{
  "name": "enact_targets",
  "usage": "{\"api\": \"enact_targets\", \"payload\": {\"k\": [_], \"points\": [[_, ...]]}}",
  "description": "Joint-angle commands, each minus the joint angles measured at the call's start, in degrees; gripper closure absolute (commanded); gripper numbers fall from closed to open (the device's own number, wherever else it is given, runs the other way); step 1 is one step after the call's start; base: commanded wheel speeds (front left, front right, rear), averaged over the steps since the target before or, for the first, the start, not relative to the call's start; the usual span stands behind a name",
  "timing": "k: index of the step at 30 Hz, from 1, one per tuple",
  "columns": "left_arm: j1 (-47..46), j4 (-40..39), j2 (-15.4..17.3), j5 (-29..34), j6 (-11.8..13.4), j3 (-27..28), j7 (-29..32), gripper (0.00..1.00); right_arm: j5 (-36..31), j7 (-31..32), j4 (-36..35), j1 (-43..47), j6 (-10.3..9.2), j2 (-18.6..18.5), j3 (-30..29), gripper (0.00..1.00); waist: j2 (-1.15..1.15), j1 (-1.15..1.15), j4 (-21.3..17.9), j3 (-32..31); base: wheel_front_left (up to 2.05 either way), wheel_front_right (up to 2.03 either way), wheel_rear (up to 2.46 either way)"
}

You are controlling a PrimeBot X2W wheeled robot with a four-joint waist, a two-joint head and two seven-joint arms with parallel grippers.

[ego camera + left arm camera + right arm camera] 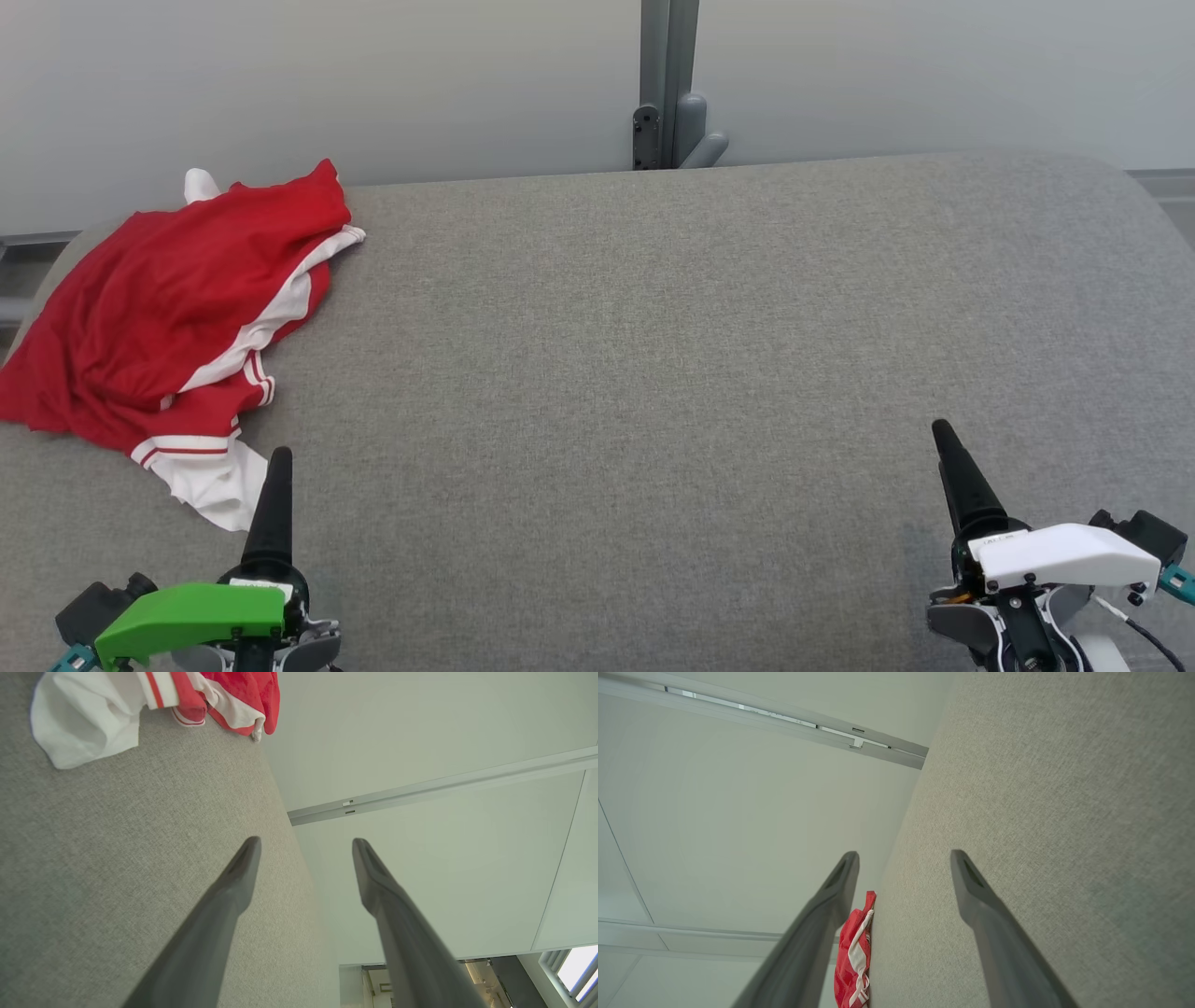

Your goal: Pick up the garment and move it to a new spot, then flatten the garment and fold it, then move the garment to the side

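A red garment with white stripes and white trim lies crumpled at the far left of the grey fabric table. The left wrist view catches its white hem and red folds, the garment at the top left; the right wrist view has the garment far off between the fingers. My left gripper rests at the lower left, its tip just right of the garment's white corner, open with nothing in it, as the left gripper shows. My right gripper sits open and empty at the lower right, as the right gripper shows.
A pale wall runs behind the table, with a grey post and bracket at the middle of the far edge. The grey surface stretches wide between the two grippers and to the right of the garment.
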Motion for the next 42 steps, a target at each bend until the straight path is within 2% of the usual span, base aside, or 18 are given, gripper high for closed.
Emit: {"api": "enact_targets", "payload": {"k": [1, 10, 23, 42], "points": [[-0.5, -0.9, 1.0, 2.8, 0.0, -0.5, -0.7, 0.00, -3.7, -0.8, -1.5, -0.4, 0.02, -0.4, 0.3, 0.00, 0.00, 0.00, 0.0, 0.0, 0.00, 0.00, 0.00], [-0.3, -0.7, 2.1, 11.3, 0.0, -1.8, -2.4, 0.00, -15.6, -2.6, -2.9, 0.0, 0.02, -0.4, 0.5, 0.00, 0.00, 0.00, 0.0, -0.1, 0.00, 0.00, 0.00], [0.6, -0.2, 3.8, 26.9, 0.0, -4.1, -5.0, 0.00, -34.5, -5.1, -2.8, 0.4, 0.03, -1.4, 0.7, 0.00, 0.00, 0.00, 0.0, -0.3, 0.00, 0.00, 0.00], [2.8, -2.1, 4.6, 46.2, 0.1, -4.6, -8.2, 0.00, -49.8, -8.4, -2.2, 0.6, 0.03, -1.8, 1.7, 0.00, 0.00, 0.00, 0.0, -0.5, 0.00, 0.00, 0.00]]}}
